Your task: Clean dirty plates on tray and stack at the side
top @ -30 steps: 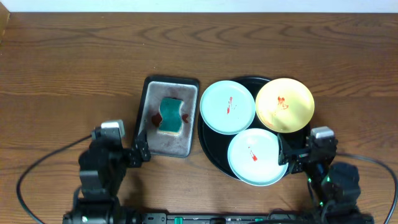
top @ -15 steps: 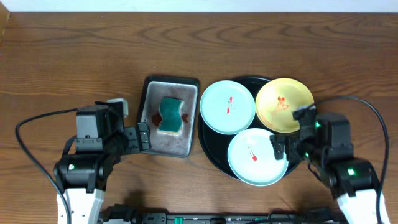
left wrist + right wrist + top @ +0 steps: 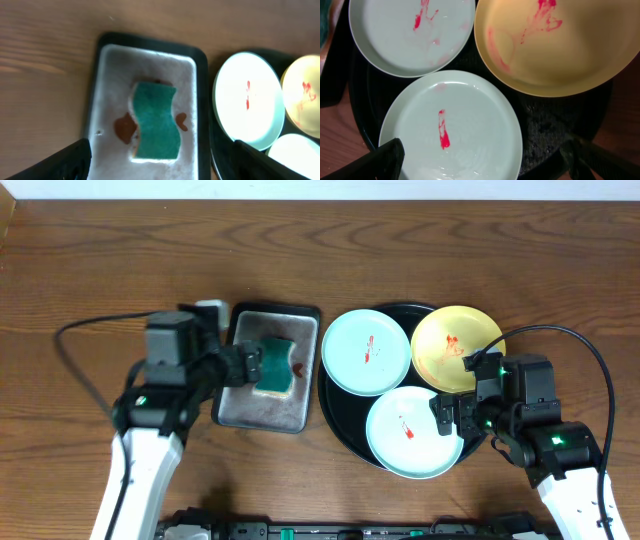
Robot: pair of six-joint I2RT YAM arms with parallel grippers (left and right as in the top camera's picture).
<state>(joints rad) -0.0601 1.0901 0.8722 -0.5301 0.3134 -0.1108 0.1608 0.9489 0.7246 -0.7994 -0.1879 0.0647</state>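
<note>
Showing a wooden table (image 3: pixel 90 260) from above, with the black tray (image 3: pixel 342 420) as the reference for all positions. Three plates lie on the black tray, each bearing red smears. One mint plate (image 3: pixel 366 352) sits at its upper left and overhangs the rim. The yellow plate (image 3: pixel 458 348) sits at its upper right and also reaches past the rim. A second mint plate (image 3: pixel 413 432) sits at its near edge. Just left of the black tray lies a grey tray (image 3: pixel 290 408), which holds a green sponge (image 3: pixel 275 366) and some brown stains. The left gripper (image 3: pixel 246 366) hangs over the part of the grey tray farthest from the black tray. Its jaws are spread wide and pinch nothing, and in the wrist view the sponge lies ahead between them. The right gripper (image 3: pixel 443 418) hangs over the right part of the black tray, above the right edge of the second mint plate, with its jaws spread wide and empty.
</note>
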